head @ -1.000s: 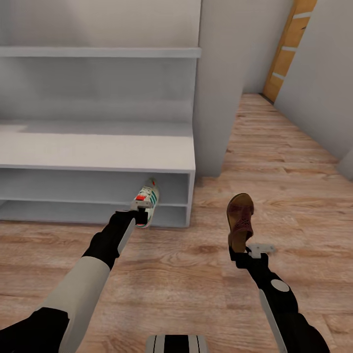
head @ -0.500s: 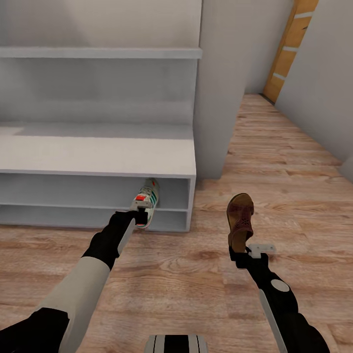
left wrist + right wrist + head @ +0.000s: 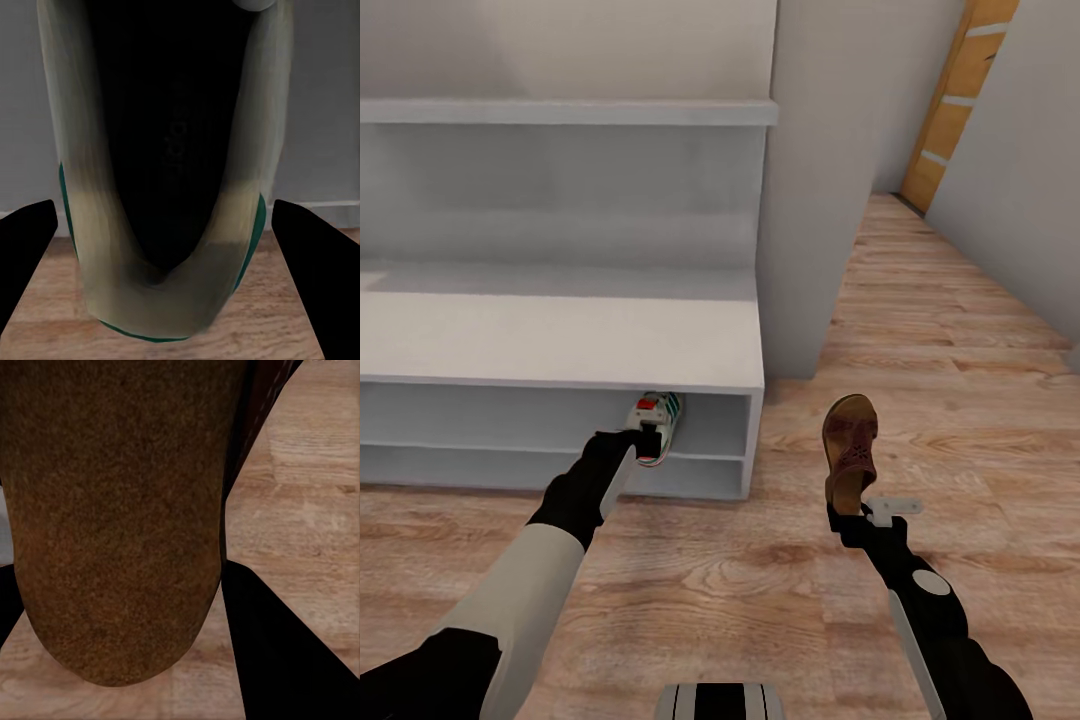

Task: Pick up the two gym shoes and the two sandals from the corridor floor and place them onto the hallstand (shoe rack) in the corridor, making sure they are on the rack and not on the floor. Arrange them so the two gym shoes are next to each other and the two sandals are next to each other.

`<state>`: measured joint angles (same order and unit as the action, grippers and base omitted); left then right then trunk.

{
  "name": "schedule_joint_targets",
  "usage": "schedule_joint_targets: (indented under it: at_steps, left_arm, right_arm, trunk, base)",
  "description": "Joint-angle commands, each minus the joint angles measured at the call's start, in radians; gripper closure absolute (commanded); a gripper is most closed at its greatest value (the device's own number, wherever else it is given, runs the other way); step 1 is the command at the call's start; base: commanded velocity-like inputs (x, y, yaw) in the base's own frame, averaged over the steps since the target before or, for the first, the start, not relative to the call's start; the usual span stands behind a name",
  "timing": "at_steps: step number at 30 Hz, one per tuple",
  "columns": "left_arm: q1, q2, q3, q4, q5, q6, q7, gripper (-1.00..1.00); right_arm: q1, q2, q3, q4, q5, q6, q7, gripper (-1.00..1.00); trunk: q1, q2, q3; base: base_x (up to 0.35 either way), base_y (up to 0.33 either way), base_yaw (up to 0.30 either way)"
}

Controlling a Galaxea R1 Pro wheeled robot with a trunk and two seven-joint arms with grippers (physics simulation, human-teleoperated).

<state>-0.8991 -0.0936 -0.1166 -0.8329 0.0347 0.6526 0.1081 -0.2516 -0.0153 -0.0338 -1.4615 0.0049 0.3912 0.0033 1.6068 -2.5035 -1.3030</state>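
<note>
A white gym shoe (image 3: pixel 657 424) with green stripes and a red tongue patch hangs from my left gripper (image 3: pixel 649 437), which is shut on its heel; its toe reaches under the top of the pale grey hallstand (image 3: pixel 560 335), into the upper open shelf. The left wrist view looks into the shoe's dark opening (image 3: pixel 169 150). My right gripper (image 3: pixel 850 512) is shut on the heel of a dark-brown sandal (image 3: pixel 850 450), held above the wood-plank corridor floor (image 3: pixel 760 580) to the right of the rack. The sandal's sole (image 3: pixel 112 510) looms close in the right wrist view.
A grey wall panel (image 3: pixel 810 180) rises right of the hallstand. An orange-brown door (image 3: pixel 955 100) stands at the far right end of the corridor. A higher grey shelf (image 3: pixel 560 110) runs above the rack's flat top.
The view has drawn nearer to the hallstand. The gym shoe now sits deeper under the rack's top, with less of it showing. The sandal and right arm keep their place.
</note>
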Motion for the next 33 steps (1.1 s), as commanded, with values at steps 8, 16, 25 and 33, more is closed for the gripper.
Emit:
schedule_joint_targets:
  at_steps: [8,16,25,33]
  left_arm:
    - [0.013,0.000,0.001,0.000,0.000,-0.003,-0.001,1.00]
    - [0.014,0.000,0.001,0.001,0.000,-0.004,-0.001,1.00]
    - [0.014,0.000,0.000,0.000,-0.001,-0.004,-0.001,1.00]
    - [0.014,0.000,0.001,0.000,0.000,-0.004,-0.001,1.00]
  right_arm:
    - [0.000,0.000,0.000,0.000,-0.003,0.000,-0.002,1.00]
    - [0.000,0.000,0.000,0.000,-0.003,0.000,-0.002,1.00]
    - [0.000,0.000,0.000,0.000,-0.003,0.000,-0.002,1.00]
    - [0.000,0.000,0.000,0.000,-0.003,0.000,-0.002,1.00]
  trunk:
    - [0.000,0.000,0.000]
    - [0.000,0.000,0.000]
    - [0.000,0.000,0.000]
    - [0.000,0.000,0.000]
  base:
    - [0.018,0.000,0.000]
    - [0.155,0.000,0.000]
    - [0.040,0.000,0.000]
    - [0.050,0.000,0.000]
